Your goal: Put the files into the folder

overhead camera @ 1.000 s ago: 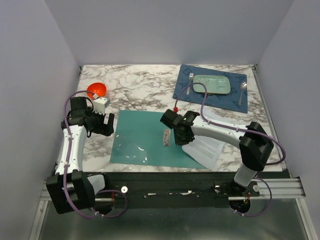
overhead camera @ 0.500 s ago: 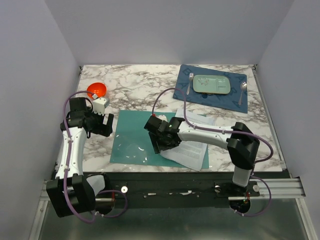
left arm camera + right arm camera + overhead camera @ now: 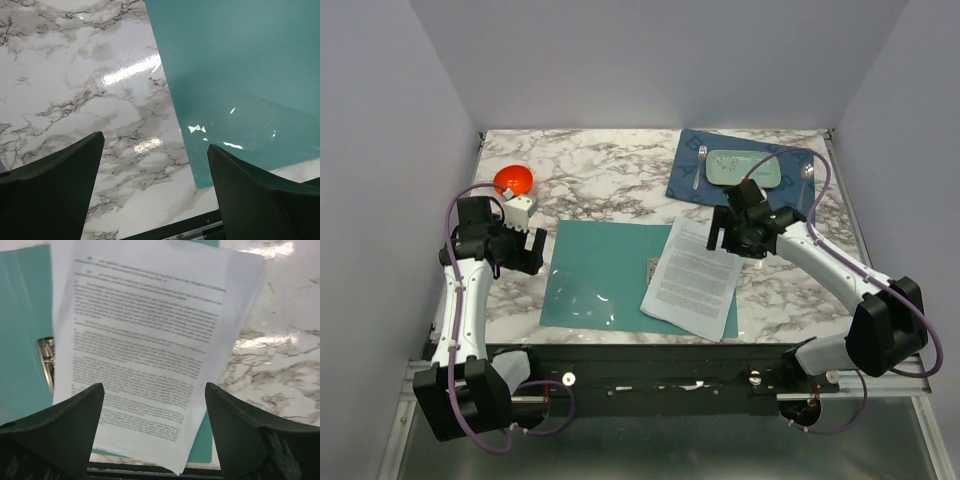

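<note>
Left gripper, right gripper — jaws wide

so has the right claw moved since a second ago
Yes. The right claw moved rightward and farther out, from over the small metal clip of the thin teal-green folder toward the dark blue patterned placemat.

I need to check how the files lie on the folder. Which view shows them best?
The top external view: the files show almost whole, tilted over the folder's right leaf. The right wrist view shows their print closer, but not every edge. The left wrist view shows none of them.
</note>
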Available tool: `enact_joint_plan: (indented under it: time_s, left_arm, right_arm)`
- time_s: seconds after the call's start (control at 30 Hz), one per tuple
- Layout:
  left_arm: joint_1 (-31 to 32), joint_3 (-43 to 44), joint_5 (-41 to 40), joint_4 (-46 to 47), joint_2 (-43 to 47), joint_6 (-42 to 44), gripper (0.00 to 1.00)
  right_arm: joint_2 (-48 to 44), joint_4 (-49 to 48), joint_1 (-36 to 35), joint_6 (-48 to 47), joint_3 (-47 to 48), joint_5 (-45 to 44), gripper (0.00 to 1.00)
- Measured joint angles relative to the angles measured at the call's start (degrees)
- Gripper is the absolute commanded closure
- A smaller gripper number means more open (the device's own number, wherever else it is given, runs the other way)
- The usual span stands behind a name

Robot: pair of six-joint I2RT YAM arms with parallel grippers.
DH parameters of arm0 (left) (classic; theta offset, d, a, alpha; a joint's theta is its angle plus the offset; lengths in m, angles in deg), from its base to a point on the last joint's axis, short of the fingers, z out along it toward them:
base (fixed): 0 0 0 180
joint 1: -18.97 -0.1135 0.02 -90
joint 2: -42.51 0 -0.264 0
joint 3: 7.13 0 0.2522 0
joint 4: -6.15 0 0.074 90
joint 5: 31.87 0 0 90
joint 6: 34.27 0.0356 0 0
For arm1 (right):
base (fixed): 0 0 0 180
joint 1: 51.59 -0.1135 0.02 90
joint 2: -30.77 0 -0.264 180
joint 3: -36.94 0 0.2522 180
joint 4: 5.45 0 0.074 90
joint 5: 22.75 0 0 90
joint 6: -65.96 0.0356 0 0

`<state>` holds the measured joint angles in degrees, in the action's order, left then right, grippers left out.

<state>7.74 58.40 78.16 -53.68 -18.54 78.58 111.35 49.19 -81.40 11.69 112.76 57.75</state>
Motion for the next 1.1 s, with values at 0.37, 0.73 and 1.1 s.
enact_joint_plan:
  time_s: [0.37, 0.73, 1.1]
  left_arm:
    - [0.0, 0.0, -1.0, -0.4, 0.0, 0.1, 0.01]
    - [0.0, 0.0, -1.4, -0.4, 0.0, 0.1, 0.01]
    - [0.0, 0.0, -1.5, -0.4, 0.0, 0.3, 0.01]
  right_arm:
    - [-0.2, -7.1, 16.8, -4.5, -7.6, 9.6, 0.29]
    - [6.7, -12.2, 18.2, -5.8, -8.2, 15.5, 0.32]
    - [7.5, -13.0, 19.0, -5.8, -9.9, 15.8, 0.36]
